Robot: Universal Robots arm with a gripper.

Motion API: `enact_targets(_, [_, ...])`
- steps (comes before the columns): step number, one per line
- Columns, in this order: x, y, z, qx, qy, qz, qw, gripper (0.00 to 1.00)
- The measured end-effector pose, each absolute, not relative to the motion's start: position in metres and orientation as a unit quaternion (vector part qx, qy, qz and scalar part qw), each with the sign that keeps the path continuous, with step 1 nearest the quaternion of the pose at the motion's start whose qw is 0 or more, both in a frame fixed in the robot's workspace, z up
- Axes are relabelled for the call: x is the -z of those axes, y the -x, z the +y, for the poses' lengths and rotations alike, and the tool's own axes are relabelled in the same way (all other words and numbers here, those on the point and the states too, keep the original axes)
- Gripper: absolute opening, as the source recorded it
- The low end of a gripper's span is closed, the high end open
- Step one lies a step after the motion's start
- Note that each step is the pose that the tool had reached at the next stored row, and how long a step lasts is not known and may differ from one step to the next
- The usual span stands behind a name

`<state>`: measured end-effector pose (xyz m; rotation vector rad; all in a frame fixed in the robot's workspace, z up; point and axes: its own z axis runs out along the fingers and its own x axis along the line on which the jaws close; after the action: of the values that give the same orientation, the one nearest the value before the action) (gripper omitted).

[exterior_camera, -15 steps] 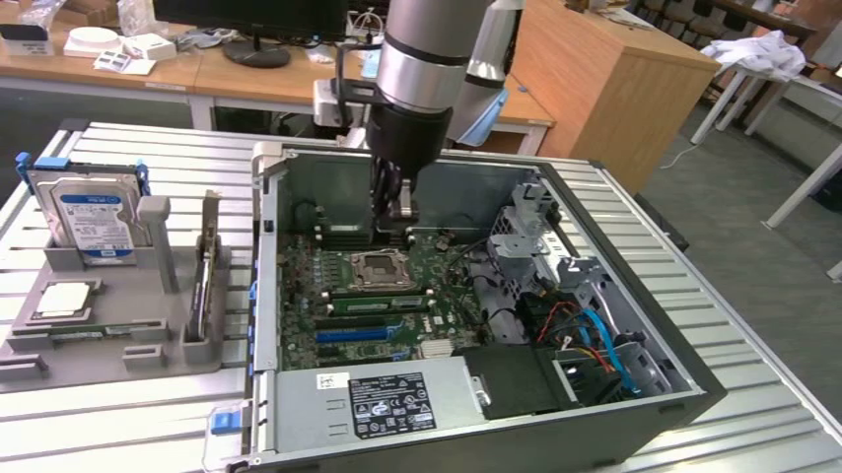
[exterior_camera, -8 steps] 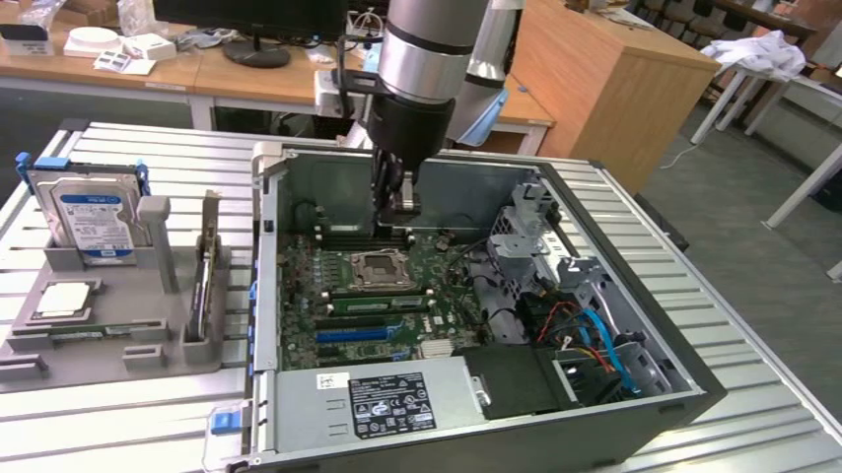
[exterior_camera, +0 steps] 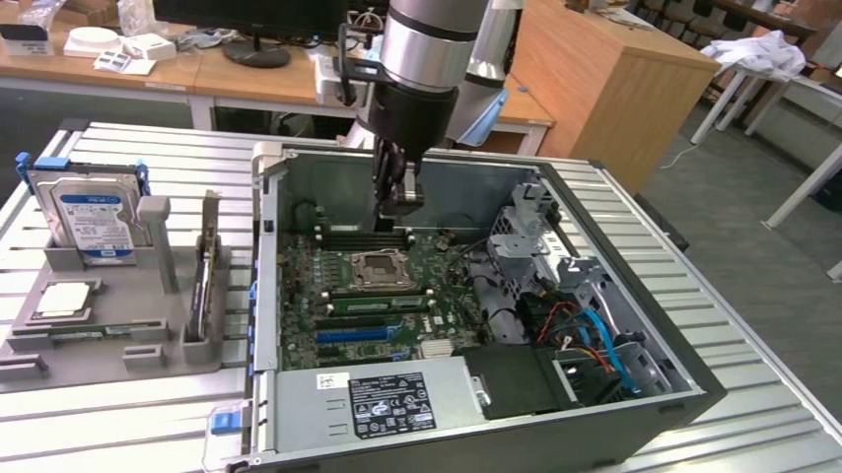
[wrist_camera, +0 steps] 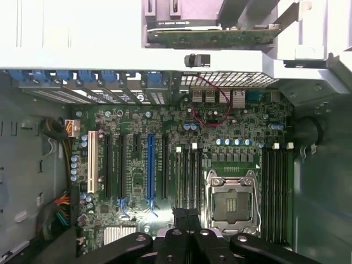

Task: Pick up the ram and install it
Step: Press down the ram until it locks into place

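Jaws shut, fingers pressed together, nothing visible between them. Gripper hangs on the arm inside the open computer case, above the motherboard, not touching it. In the wrist view the gripper sits over the near end of a bank of dark memory slots. The empty CPU socket with its metal frame is just beside that bank, and a second slot bank lies on the socket's other side. A blue expansion slot and a white one lie further off on the board.

In the exterior view the CPU socket is just below the fingertips. Power supply with a black label fills the near corner of the case. Blue and orange cables run through the drive bay at the exterior view's right.

The ram is outside the case, standing on its long edge in a grey parts tray at the exterior view's left, well apart from the gripper. The wrist view shows a graphics card as a long green board beyond the case wall.

Same tray holds a blue-labelled hard drive upright at the far end and a square silver processor chip lying flat. Tray and case both rest on a slatted metal table.
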<state>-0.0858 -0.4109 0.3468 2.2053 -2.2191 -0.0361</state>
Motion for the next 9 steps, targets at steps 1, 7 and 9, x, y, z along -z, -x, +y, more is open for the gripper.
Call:
enact_targets(1, [-0.3481,0.0858,-0.4108,0.012,-0.705,-0.709,0.006,0.11])
enact_targets(7, [-0.3551,0.0858,-0.4109,0.012,-0.705,-0.709,0.006,0.11])
enact_targets(9, [-0.357,0.0858,-0.4109,0.012,-0.705,-0.709,0.006,0.11])
